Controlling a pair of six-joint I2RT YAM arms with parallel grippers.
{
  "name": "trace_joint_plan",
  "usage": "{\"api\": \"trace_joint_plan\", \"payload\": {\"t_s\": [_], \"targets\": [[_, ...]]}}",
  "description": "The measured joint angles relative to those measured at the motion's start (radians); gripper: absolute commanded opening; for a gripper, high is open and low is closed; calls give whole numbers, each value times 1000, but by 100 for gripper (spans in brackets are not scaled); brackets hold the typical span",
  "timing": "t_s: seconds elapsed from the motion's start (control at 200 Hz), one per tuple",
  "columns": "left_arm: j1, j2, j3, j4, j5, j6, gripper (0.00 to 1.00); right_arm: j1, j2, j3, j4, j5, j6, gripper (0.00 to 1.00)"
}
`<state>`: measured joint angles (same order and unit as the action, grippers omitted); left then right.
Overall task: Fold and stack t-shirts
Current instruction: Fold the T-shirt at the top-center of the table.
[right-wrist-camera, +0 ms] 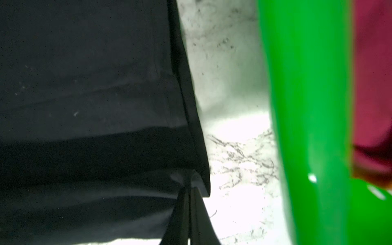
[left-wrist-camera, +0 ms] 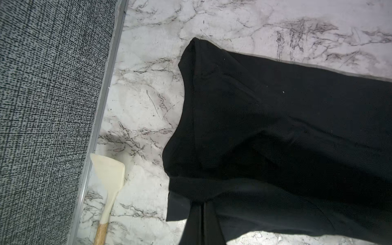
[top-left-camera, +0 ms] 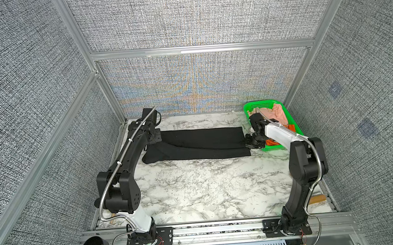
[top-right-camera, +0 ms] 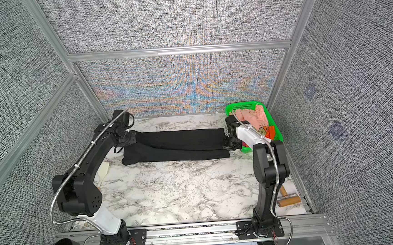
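The black t-shirt [top-left-camera: 199, 143], folded lengthwise into a long band, was laid across the far part of the marble table [top-left-camera: 207, 193]. The left gripper [top-left-camera: 156, 139] was clenched on one end of it and the right gripper [top-left-camera: 251, 143] on the other, and in both wrist views a tuck of dark cloth was seen drawn into the pinch. The chief risk was judged to be uneven travel: were one end carried further than the other, the band would be skewed and its layers, already not quite matched along the near edge, would be pulled apart. Only an edge appeared to be caught, so a thin pinch could also be lost. The right end was held just beside the green basket [top-left-camera: 258, 106], whose wall could be struck or dragged. In it the peach-pink tee [top-left-camera: 279, 113], the orange tee [top-right-camera: 271, 131] and the magenta tee [right-wrist-camera: 371, 84] were left unfolded. A spatula [left-wrist-camera: 110, 176] was lying near the left end by the wall, and a wooden roller [top-right-camera: 288, 200] near the right arm's base. Neither was judged to be in the cloth's way.
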<state>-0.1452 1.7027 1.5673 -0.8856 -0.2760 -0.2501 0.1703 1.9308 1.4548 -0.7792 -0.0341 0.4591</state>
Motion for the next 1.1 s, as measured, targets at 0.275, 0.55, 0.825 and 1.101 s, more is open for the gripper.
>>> {"api": "trace_joint_plan", "payload": {"t_s": [0.275,0.55,0.825,1.101], "targets": [[6,74,45,-6,0,19,0,-1,69,76,-41,-14,-11,5],[8,112,74,-9,0,30,0,-5,116,119,-74,-23,-11,6],[10,179,132,-12,0,45,0,-8,143,160,-100,-39,11,13],[11,235,212,-18,0,48,0,-11,146,169,-97,-42,59,12]]}}
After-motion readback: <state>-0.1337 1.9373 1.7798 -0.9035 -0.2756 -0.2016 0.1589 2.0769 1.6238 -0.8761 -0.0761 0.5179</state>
